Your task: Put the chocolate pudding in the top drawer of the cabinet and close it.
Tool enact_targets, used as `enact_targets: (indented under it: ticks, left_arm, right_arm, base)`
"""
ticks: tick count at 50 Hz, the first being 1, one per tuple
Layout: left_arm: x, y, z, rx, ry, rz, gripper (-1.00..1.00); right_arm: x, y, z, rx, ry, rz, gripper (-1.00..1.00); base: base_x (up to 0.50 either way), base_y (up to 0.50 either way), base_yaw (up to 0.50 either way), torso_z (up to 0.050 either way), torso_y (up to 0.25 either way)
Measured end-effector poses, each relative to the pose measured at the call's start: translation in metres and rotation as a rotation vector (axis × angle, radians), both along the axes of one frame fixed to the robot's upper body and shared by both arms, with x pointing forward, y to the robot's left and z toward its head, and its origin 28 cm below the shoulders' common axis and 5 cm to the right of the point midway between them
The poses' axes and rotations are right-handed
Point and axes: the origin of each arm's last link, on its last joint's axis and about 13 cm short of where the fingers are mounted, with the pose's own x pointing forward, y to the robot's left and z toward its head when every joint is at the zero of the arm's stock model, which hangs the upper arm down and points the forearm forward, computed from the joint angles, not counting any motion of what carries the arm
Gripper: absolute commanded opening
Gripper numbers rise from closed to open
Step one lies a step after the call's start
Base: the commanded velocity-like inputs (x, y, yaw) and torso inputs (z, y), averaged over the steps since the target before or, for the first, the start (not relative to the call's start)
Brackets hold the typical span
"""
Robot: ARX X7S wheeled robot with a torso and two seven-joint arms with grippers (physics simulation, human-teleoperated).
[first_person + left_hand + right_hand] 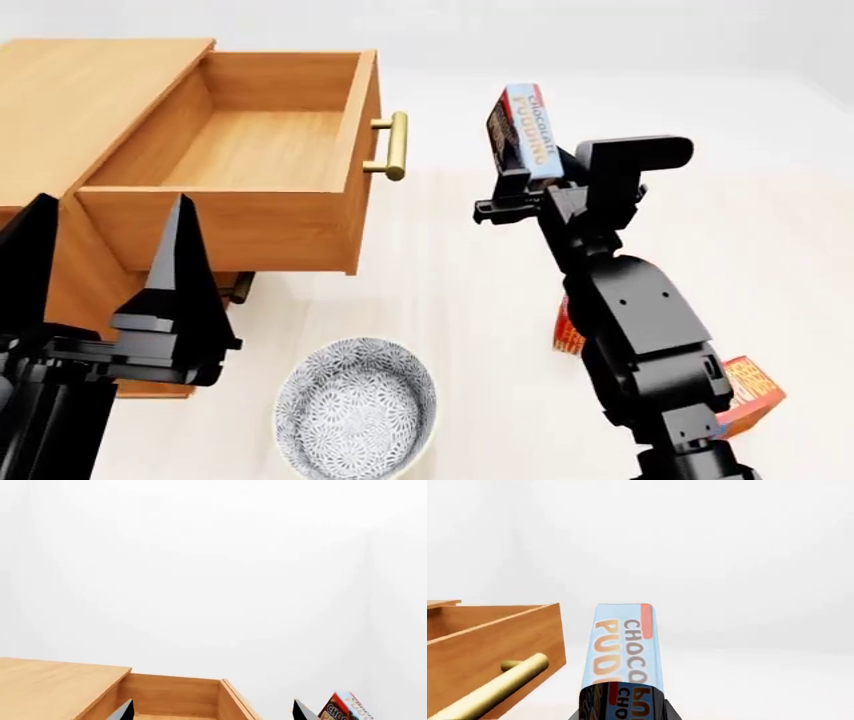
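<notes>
Right pincer (530, 188), black and blocky, is clamped on the thin chocolate pudding box (523, 130), dark brown sides and light blue lettered face, held upright in the air just beside the brass bar handle (390, 146) and outside the drawer. In the right wrist view we see the box's blue face (624, 647) rising from the dark pincer, its lower end glossy and partly covered, lettering cut off at the frame edge.

Left pincer (107, 260) hangs low at the cabinet's near corner with its two long pointed black fingers (176, 250) spread apart, gripping nothing. In the left wrist view only two dark fingertips (303, 711) poke in at the frame edge.

We note the top drawer (267, 150), light-brown wood grain, smooth flat panels, pulled out and showing a bare inner floor. The boxy wood-grain cabinet (94, 90) is cut off at the head view's left edge, and the lower drawer is mostly hidden under the top one; we can only make out a dark bit of something below it.

On the pale desk (467, 300) sits a round patterned grey-white bowl (355, 410). Two red-orange boxes (747, 395) lie behind the right arm, largely hidden; their lettering is unreadable.
</notes>
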Motion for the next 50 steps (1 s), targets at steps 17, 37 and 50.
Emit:
enact_targets:
  ticks: [17,37,50]
  left_arm:
    - [-0.004,0.0,0.0,0.002,0.002,-0.004,1.0]
    - [-0.002,0.0,0.0,0.02,-0.001,0.019,1.0]
    - [-0.004,0.001,0.005,0.021,-0.013,0.027,1.0]
  right_arm:
    - [-0.005,0.001,0.009,0.007,-0.031,0.011,-1.0]
    - [-0.009,0.003,0.022,0.009,-0.065,0.028,-1.0]
    - [-0.011,0.007,0.045,-0.001,-0.099,0.078,-1.0]
  base:
    - [0.0,0.0,0.0,-0.008,0.25]
    - [0.0,0.0,0.0,-0.003,0.086]
    - [0.0,0.0,0.0,0.0,0.0]
